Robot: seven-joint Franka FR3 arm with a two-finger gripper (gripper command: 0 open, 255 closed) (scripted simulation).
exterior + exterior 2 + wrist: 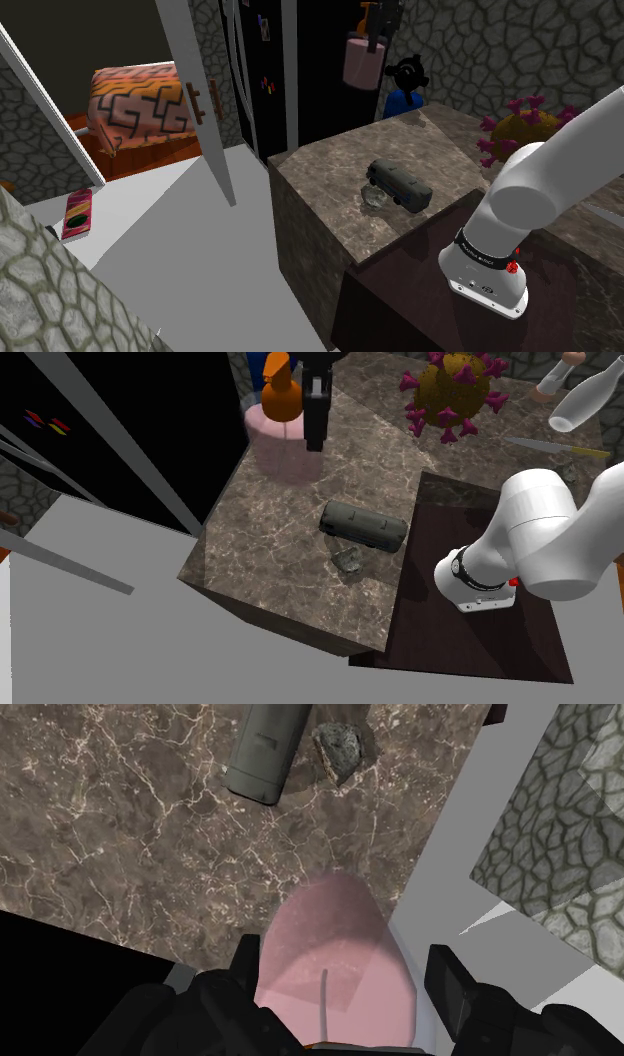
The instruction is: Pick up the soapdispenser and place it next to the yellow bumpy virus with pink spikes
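Above the counter's corner, the soap dispenser (361,62) is hanging clear of the stone: pink body, orange top. In the second exterior view it (279,424) is floating over the counter's top-left corner. The gripper (376,30) is holding it from above. In the wrist view the fingers (246,966) are standing either side of the pink body (335,944), narrowed onto it. The right-hand contact is hard to make out, so the grasp is a judgement from the dispenser being in the air.

The pick part is looking done: lifted, off the surface, upright as far as I can tell. The place part is not yet done.

The yellow virus with pink spikes (452,390) is sitting well apart from the dispenser, toward the second exterior view's right on the same marble counter (265,557). In the shoulder view it (520,128) is partly behind the white arm.

Left to do, by my read: carrying it across, lowering it beside the virus, and letting go.

A dark grey cylinder-like object (362,524) and a small crumpled grey lump (349,559) are lying mid-counter, nearer the stand than the straight line between dispenser and virus. A clear bottle (588,397) is lying beyond the virus.
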